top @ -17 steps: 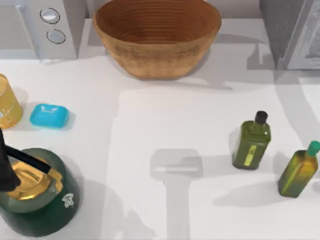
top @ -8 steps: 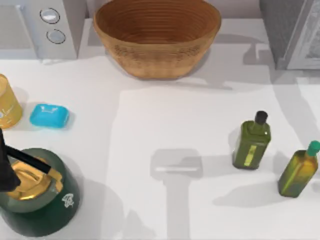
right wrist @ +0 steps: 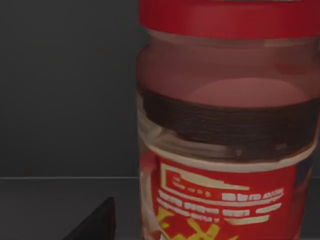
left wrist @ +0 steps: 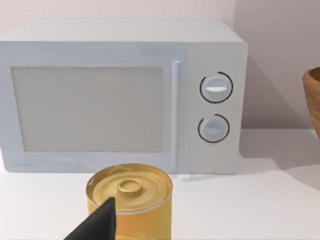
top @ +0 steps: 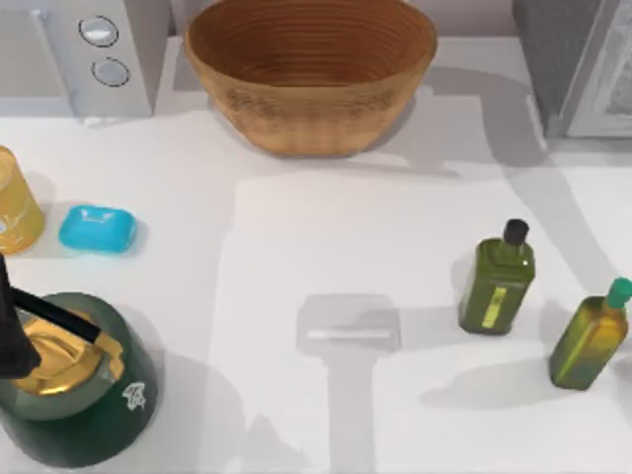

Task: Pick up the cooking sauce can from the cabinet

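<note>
The cooking sauce can [right wrist: 225,150] is very close in the right wrist view. It has a red lid, a dark band and a red label with pale print. It stands upright on a dark shelf inside the cabinet [right wrist: 60,100]. A dark tip of my right gripper [right wrist: 95,222] shows just beside the can's base. In the top view the grey cabinet [top: 573,59] stands at the back right corner. My left gripper [left wrist: 97,225] is parked low near the yellow-gold tin [left wrist: 130,197].
A white microwave [top: 84,49] is at the back left, with a wicker basket [top: 311,74] at the back middle. A blue soap bar [top: 96,229] and a dark green domed object [top: 79,395] are on the left. Two green oil bottles [top: 496,281] [top: 590,341] stand on the right.
The arm's shadow at the back right has slid to the left. No object on the table has moved.
</note>
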